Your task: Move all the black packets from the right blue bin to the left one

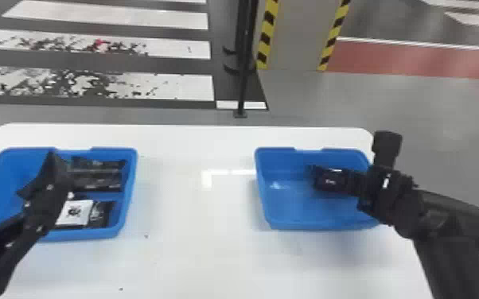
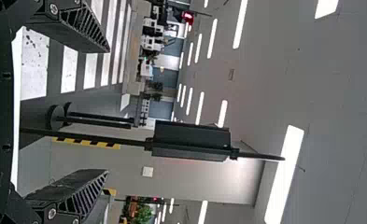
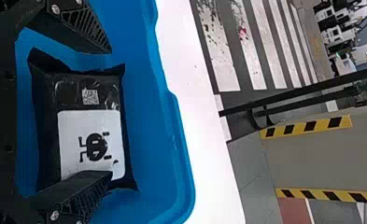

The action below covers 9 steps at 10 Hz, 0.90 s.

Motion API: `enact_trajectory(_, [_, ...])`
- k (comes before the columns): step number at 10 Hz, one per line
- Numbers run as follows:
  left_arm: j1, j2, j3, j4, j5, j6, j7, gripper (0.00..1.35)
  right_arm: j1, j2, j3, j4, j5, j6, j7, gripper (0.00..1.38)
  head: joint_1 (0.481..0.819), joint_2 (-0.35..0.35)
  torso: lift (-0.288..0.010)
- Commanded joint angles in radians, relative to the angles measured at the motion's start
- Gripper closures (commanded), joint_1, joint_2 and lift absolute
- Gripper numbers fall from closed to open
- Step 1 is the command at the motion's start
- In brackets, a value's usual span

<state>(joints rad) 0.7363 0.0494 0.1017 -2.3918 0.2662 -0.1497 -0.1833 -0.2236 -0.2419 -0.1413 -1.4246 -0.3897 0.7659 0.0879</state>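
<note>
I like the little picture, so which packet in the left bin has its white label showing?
The packet nearest the robot in the left blue bin; the packets behind it look dark on top.

- A large indoor hall, industrial in look
- Zebra-crossing stripes [image 1: 187, 86] and a red floor section [image 1: 413, 59]
- Pillar [image 1: 296, 39] edged with yellow-and-black hazard striping [image 1: 265, 38]
- Long strip light [image 2: 285, 172] on the grey ceiling [image 2: 340, 93]

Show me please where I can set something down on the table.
Bare table lies between the left bin and right bin, and on its near side. Crowded: the left bin's right side, with packets, and the right bin, with the right gripper at a black packet.
</note>
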Motion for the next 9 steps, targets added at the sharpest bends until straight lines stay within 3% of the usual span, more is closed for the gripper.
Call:
enact_trajectory(1, [-0.002,0.0,0.0,0.007,0.005,-0.005,-0.001,0.12,-0.002,0.001,0.022,-0.064,0.001,0.059,-0.007,0.11,0.695,-0.126,-0.14])
enact_trajectory(5, [-0.002,0.0,0.002,0.025,0.025,-0.042,-0.004,0.13,0.052,0.018,0.02,-0.243,-0.035,0.194,-0.096,0.11,0.695,-0.082,-0.14])
enact_trajectory(9, [-0.005,0.0,0.002,0.027,0.025,-0.057,-0.007,0.13,0.032,0.023,0.018,-0.201,-0.055,0.231,-0.186,0.11,0.695,-0.081,-0.14])
